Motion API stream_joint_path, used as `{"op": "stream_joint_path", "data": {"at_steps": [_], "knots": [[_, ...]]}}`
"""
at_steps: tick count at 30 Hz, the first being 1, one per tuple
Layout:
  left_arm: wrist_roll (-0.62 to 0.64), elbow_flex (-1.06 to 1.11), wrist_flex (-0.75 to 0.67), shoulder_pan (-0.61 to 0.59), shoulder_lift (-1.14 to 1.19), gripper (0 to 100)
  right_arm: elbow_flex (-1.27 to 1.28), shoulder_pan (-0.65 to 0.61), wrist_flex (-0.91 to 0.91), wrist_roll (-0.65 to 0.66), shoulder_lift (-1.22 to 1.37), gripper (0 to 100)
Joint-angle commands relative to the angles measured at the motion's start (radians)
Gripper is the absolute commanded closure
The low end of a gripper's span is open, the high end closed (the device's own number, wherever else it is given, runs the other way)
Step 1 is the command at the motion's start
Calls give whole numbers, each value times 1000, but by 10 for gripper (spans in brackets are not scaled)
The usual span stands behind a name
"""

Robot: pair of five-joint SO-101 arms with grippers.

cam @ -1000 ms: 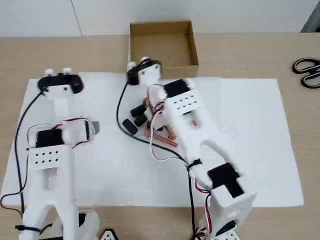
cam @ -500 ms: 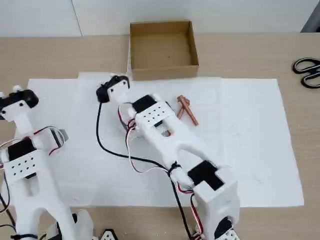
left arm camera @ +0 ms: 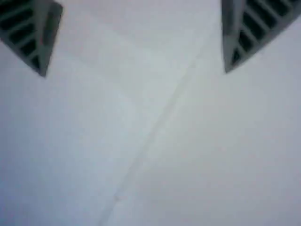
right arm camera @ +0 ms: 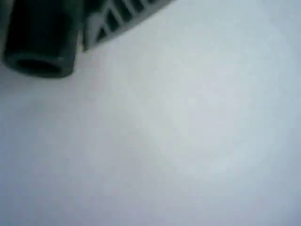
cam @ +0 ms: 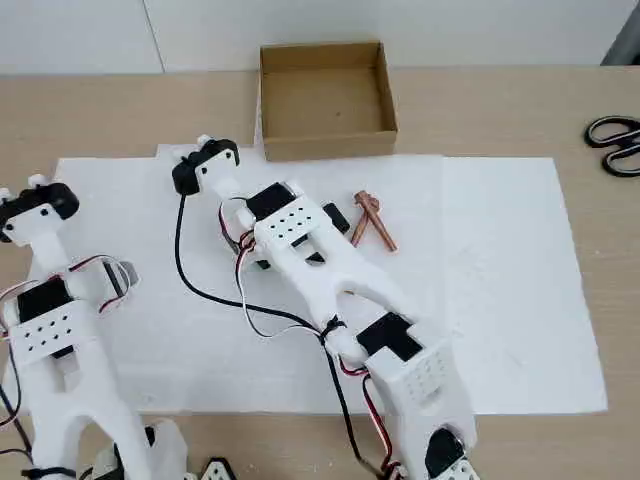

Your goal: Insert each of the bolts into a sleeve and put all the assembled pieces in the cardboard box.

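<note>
Two copper bolts (cam: pixel 372 220) lie crossed on the white paper (cam: pixel 500 280), right of my right arm. Black sleeves (cam: pixel 336 215) peek out from under that arm. My right gripper (cam: pixel 197 163) hangs over the paper's far left part, shut on a black sleeve (right arm camera: pixel 40 43) whose open end shows beside one ribbed finger (right arm camera: pixel 123 20). My left gripper (cam: pixel 32 203) is at the paper's left edge; in its wrist view it (left arm camera: pixel 135 70) stands open, with nothing between its fingers but paper. The cardboard box (cam: pixel 325 55) stands at the back with nothing in it.
Scissors (cam: pixel 615 142) lie at the table's far right edge. The far right part of the paper is bare. A black cable (cam: pixel 215 300) trails from my right arm across the paper between the two arms.
My right arm swung left, away from the pile of bolts and sleeves, uncovering the bolts. My left arm moved left to the paper's edge.
</note>
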Motion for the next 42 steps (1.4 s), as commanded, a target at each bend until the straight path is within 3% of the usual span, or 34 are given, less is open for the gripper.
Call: {"op": "stream_joint_path", "data": {"at_steps": [1,16,42], "knots": [[8,-5,-17,-5,-8,769,-9,-4,10,-5,19,863],[8,-5,-18,-3,-8,769,-9,-15,133,-6,19,863],[8,-2,-28,-3,-8,769,-9,-13,85,17,19,859]]}}
